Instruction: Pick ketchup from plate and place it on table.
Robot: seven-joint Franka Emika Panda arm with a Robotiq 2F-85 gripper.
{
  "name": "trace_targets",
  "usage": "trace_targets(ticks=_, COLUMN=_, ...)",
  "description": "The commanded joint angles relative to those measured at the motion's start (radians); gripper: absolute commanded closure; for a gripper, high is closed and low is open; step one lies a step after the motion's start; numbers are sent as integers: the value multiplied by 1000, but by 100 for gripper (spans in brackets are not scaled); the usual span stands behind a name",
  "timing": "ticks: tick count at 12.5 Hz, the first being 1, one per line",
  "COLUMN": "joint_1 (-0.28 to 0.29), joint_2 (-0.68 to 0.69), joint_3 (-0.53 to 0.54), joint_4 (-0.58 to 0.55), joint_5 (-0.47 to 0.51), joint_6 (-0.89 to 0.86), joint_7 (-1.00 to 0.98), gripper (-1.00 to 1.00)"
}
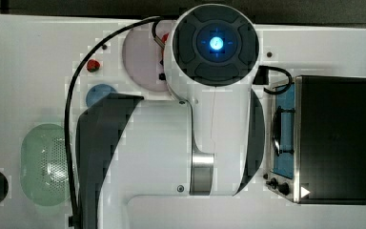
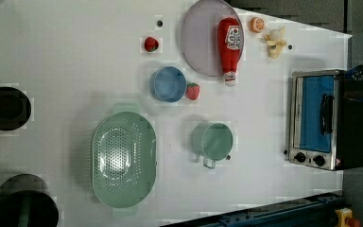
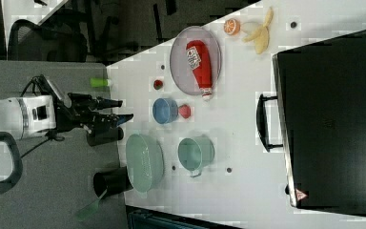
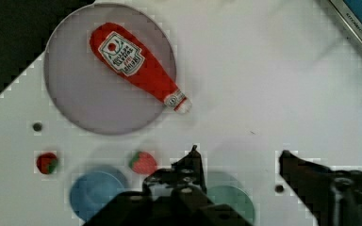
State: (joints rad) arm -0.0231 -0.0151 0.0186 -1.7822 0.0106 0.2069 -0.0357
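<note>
Left view, from its left edge: two dark round containers (image 2: 5,108) are cut off by the frame, then comes the green perforated bowl (image 2: 123,160), the blue dish (image 2: 168,84) with one strawberry (image 2: 193,91) touching its side and another strawberry (image 2: 151,44) apart from it, a green cup (image 2: 213,141), and the plate (image 2: 199,38). The ketchup (image 2: 230,47) lies flat on the plate's right part, its white cap reaching past the rim over the table (image 2: 66,47). Further right sit an orange slice (image 2: 257,24), a banana (image 2: 276,41) and the toaster oven (image 2: 326,119).

Top view: the arm's body covers most of the plate (image 1: 140,57), and only a sliver of red of the ketchup (image 1: 165,38) shows at its edge.

Right view: the pincer (image 3: 116,110) hangs well off from the table's things, holding nothing.

Wrist view: the pincer (image 4: 238,157) has its jaws parted fairly wide and empty, the fingers (image 4: 193,162) partly cut off by the frame; the ketchup (image 4: 136,63) lies diagonally on the plate (image 4: 80,103), untouched.
</note>
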Motion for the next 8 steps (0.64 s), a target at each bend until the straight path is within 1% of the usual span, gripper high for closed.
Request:
trace_targets(ticks=1, joint_1=-70, joint_2=-138, joint_3=51, joint_4=-103, joint_5=4, joint_6=-101, joint_7=65, gripper=-58)
trace_targets(ticks=3, joint_1=-68, joint_2=-127, joint_3=53, joint_4=-103, joint_5=4, joint_6=-85, joint_7=59, gripper=-99)
trace_targets(ticks=8, joint_1=-62, joint_2=-30, joint_3=59, joint_4=-100, joint_5=4, joint_6=-18, joint_7=25, gripper=-100)
